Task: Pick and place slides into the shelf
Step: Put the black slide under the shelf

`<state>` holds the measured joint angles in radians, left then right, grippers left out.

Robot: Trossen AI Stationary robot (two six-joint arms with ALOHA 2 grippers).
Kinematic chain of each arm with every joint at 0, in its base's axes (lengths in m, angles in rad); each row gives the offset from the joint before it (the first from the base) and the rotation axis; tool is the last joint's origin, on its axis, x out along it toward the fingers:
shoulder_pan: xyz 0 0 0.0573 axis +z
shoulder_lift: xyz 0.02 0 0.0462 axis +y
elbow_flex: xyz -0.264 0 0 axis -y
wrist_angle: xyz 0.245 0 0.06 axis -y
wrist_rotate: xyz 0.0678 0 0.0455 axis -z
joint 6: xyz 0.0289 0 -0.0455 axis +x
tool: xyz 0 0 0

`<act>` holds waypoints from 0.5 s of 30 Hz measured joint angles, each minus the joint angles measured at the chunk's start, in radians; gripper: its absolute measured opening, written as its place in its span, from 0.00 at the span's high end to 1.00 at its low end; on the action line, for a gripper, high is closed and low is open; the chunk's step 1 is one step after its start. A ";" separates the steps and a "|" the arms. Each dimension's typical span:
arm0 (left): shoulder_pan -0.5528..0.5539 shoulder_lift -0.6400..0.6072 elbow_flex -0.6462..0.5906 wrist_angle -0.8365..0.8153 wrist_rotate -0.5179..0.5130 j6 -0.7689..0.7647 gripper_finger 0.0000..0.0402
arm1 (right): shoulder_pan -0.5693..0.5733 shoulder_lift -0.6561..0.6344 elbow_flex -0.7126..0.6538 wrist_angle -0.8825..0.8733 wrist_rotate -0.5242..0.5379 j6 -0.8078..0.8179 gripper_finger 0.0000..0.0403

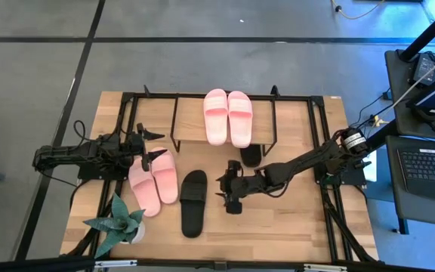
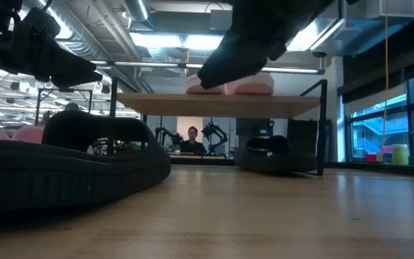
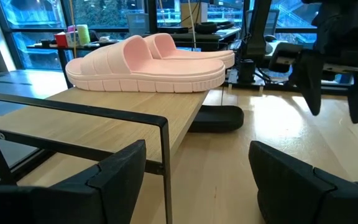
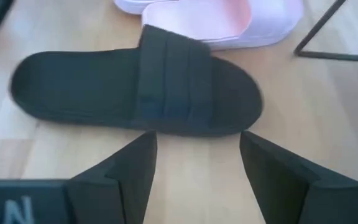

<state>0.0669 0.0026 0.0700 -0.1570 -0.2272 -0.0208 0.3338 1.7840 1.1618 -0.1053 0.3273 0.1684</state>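
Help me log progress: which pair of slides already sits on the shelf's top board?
The light pink foam slide pair lying side by side on the shelf's light wooden top board. The other pink pair and a black slide lie on the table.

Two dark jointed arms with black cables, blocky matte-black fingers [image 4: 132, 171]

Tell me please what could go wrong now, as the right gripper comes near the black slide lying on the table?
The right gripper, fingers open, faces the black foam slide side-on; closing on the soft strap may squash it or slip. A light pink foam pair lies right beside it, apparently touching, so lifting could drag it. The other black slide already sits under the wooden-topped black metal shelf, leaving a tight space.
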 joint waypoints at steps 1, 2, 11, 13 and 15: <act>0.000 0.000 0.000 0.000 0.000 0.000 0.31 | 0.001 0.000 0.000 0.008 0.013 -0.016 0.42; 0.000 0.000 0.000 0.000 0.000 0.000 0.31 | 0.003 0.000 0.003 0.015 0.019 -0.024 0.42; 0.000 0.000 0.000 0.000 0.000 -0.002 0.31 | 0.076 0.058 0.191 -0.036 0.109 -0.166 0.42; 0.000 0.000 0.000 0.000 0.000 -0.002 0.31 | 0.090 0.103 0.256 -0.068 0.146 -0.201 0.42; 0.000 0.000 0.000 0.000 0.000 -0.002 0.31 | 0.093 0.150 0.315 -0.110 0.187 -0.207 0.42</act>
<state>0.0669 0.0026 0.0700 -0.1570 -0.2270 -0.0227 0.4263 1.9343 1.4768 -0.2152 0.5139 -0.0381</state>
